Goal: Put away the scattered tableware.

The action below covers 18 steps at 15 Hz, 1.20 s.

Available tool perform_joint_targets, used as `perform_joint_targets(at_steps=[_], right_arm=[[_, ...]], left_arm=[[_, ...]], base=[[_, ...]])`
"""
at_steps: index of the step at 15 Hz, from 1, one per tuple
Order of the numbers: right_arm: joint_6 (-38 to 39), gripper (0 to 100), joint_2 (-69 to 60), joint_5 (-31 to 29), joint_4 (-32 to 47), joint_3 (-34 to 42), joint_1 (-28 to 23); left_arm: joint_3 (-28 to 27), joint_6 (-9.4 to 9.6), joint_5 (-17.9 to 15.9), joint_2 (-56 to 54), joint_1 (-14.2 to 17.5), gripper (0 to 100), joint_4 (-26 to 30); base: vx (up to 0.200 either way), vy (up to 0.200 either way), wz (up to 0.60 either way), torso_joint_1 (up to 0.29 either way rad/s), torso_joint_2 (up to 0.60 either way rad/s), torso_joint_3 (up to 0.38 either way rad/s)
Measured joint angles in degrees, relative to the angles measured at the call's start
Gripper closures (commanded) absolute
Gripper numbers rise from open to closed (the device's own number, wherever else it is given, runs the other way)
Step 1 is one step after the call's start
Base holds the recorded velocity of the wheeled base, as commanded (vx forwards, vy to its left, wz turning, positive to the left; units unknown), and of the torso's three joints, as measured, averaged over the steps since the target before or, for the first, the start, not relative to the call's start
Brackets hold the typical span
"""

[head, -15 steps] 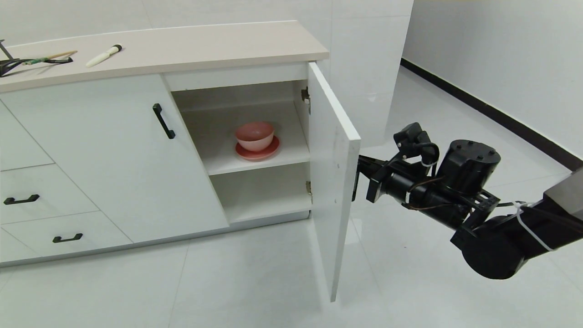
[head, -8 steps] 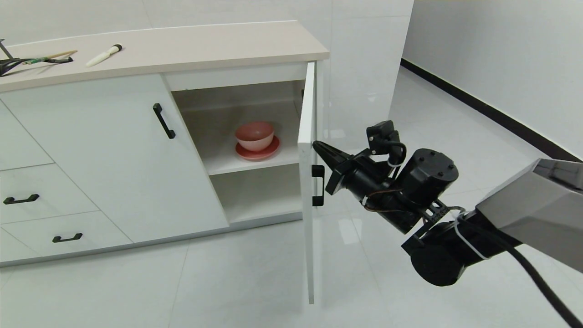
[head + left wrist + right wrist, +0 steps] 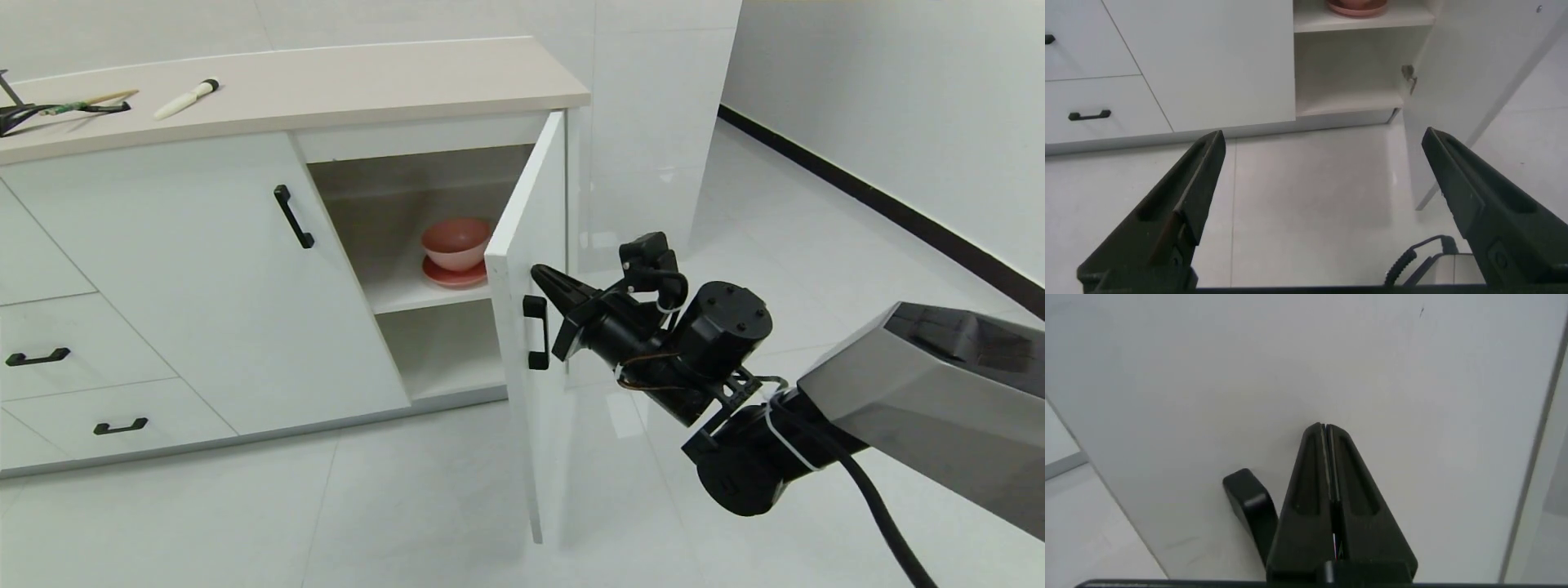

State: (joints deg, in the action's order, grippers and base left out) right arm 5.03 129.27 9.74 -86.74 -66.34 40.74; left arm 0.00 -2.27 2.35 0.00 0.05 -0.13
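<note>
Inside the open cabinet, a pink bowl (image 3: pixel 455 242) sits on a red plate (image 3: pixel 451 274) on the upper shelf; the plate's edge (image 3: pixel 1355 7) also shows in the left wrist view. The white cabinet door (image 3: pixel 531 237) stands half open. My right gripper (image 3: pixel 539 274) is shut, its tip against the door's outer face just above the black handle (image 3: pixel 535 332). In the right wrist view the shut fingers (image 3: pixel 1325 433) touch the door (image 3: pixel 1208 376) beside the handle (image 3: pixel 1249 508). My left gripper (image 3: pixel 1321 143) hangs open over the floor in front of the cabinet, holding nothing.
On the countertop (image 3: pixel 367 73) at the far left lie a white-handled utensil (image 3: pixel 186 99) and a bundle of chopsticks and dark utensils (image 3: pixel 65 108). A closed door with a black handle (image 3: pixel 293 216) and drawers (image 3: pixel 49 351) stand left of the opening. White floor tiles (image 3: pixel 408 506) spread in front.
The cabinet door has swung from wide open toward closing. My right gripper has moved left with it, its shut tip on the door's outer face.
</note>
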Motion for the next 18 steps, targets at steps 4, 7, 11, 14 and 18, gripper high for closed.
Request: perform_joint_targets(at_steps=[4,7,11,14,18], right_arm=[[-0.02,100,3.17,-0.13,-0.02,-5.44,2.0],[-0.02,100,6.81,0.0,0.0,-10.51,3.9],[0.0,100,12.48,-0.04,0.05,-17.62,5.97],[0.54,100,15.13,-0.27,-0.05,-21.94,6.52],[0.6,100,14.67,-0.74,-0.52,-21.09,6.74]], left_arm=[[0.0,0.0,-0.01,0.0,0.0,0,-0.02],[0.0,0.0,-0.01,0.0,0.02,0,-0.02],[0.0,0.0,0.0,0.0,0.05,0,-0.02],[0.0,0.0,0.0,0.0,0.02,0,-0.02],[0.0,0.09,0.0,0.0,0.0,0,-0.02]], base=[[0.0,0.0,0.0,0.0,0.0,0.0],[0.0,0.0,0.0,0.0,0.0,0.0],[0.0,0.0,0.0,0.0,0.0,0.0],[0.0,0.0,0.0,0.0,0.0,0.0],[0.0,0.0,0.0,0.0,0.0,0.0]])
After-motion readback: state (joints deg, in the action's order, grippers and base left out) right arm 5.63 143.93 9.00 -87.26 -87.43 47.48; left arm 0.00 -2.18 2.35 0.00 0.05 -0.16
